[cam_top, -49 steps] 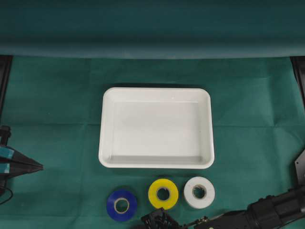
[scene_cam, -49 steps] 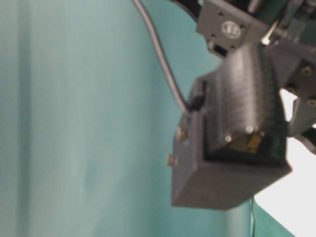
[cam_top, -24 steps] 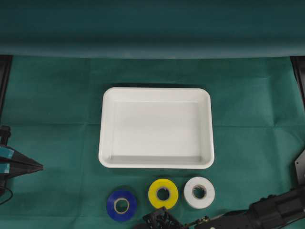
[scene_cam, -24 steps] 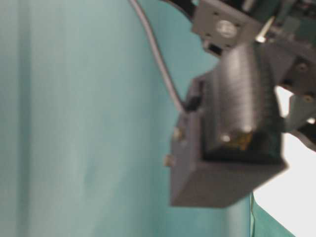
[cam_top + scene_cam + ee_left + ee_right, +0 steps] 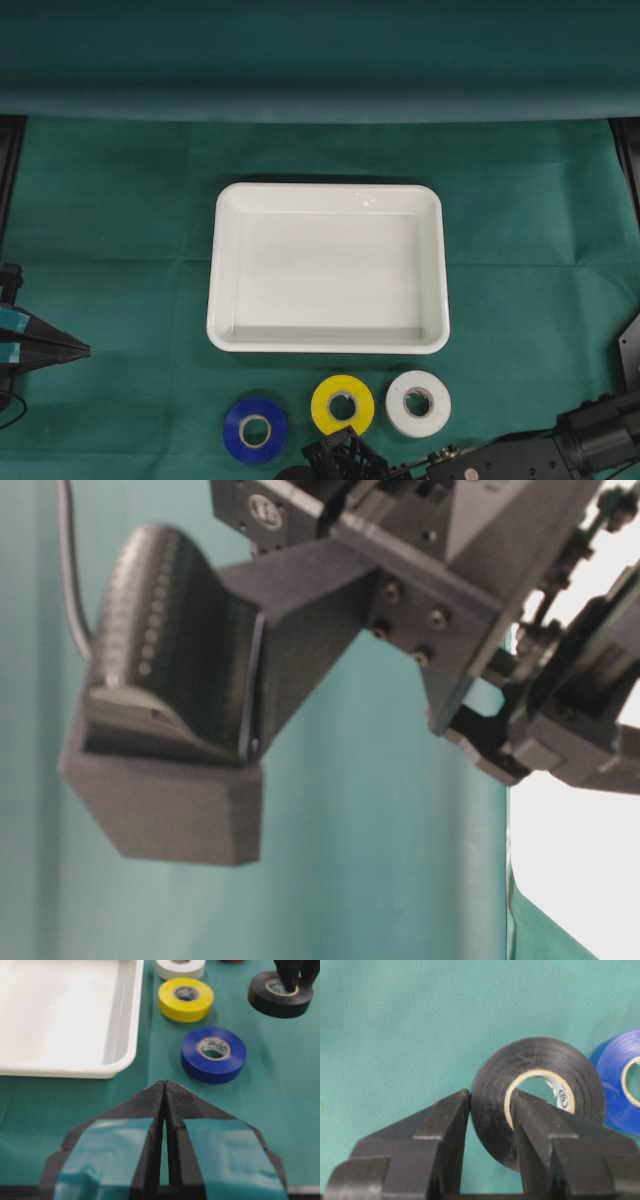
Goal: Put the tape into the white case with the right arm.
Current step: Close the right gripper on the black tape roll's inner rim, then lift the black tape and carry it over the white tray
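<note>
The white case (image 5: 213, 270) lies in the middle of the green cloth, with nothing in it. Just below it stand a blue roll (image 5: 255, 430), a yellow roll (image 5: 342, 405) and a white roll (image 5: 418, 403). My right gripper (image 5: 490, 1097) is shut on the wall of a black tape roll (image 5: 535, 1055), one finger outside it and one inside its core. From the left wrist view that black tape (image 5: 281, 1002) is held up off the cloth beyond the blue roll (image 5: 213, 1055). My left gripper (image 5: 164, 1084) is shut and holds nothing, low at the left edge (image 5: 85, 350).
The right arm (image 5: 560, 450) comes in along the bottom edge from the right. Its wrist housing (image 5: 180, 710) fills the table-level view. A rolled green backdrop (image 5: 320, 100) closes off the far side. A sliver of something red (image 5: 232, 961) shows past the white roll.
The right wrist has shifted a little at the bottom edge and swung left across the table-level view. The three rolls, the case and the left gripper have not moved.
</note>
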Robot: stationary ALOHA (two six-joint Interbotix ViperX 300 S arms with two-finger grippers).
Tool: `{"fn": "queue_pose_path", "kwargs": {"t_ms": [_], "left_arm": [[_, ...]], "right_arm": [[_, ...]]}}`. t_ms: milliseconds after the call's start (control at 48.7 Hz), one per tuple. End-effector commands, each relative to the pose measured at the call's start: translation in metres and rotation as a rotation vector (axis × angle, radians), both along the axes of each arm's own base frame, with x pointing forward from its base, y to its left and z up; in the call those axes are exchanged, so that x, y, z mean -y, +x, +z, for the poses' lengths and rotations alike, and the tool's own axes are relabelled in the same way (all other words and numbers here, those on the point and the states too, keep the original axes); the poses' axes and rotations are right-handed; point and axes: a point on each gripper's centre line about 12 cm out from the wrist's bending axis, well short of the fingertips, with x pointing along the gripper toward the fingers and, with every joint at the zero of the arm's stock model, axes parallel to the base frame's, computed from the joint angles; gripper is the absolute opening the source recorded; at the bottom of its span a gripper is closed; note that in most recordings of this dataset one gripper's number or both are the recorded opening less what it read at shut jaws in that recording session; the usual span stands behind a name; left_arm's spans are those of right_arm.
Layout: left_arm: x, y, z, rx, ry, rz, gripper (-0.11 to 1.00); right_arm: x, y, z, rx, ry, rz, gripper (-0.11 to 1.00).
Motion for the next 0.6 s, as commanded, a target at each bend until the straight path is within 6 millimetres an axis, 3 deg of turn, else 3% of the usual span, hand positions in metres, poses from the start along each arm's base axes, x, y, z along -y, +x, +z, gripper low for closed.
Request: {"fn": "queue_pose_path", "kwargs": {"t_ms": [0,246,575], "left_arm": [[0.000,0.001,0.004,0.008,-0.002,-0.001,0.00],[0.000,0.001,0.004,0.009,-0.002,-0.001,0.00],[0.000,0.001,0.003,0.008,-0.002,-0.001,0.00]], "right_arm": [[0.004,0.005,0.026,0.062,0.018,-0.009,0.00],[0.041,0.005,0.028,0.040,0.002,-0.085,0.00],[0.112,-0.004,0.039,0.045,-0.087,-0.186,0.00]]}}
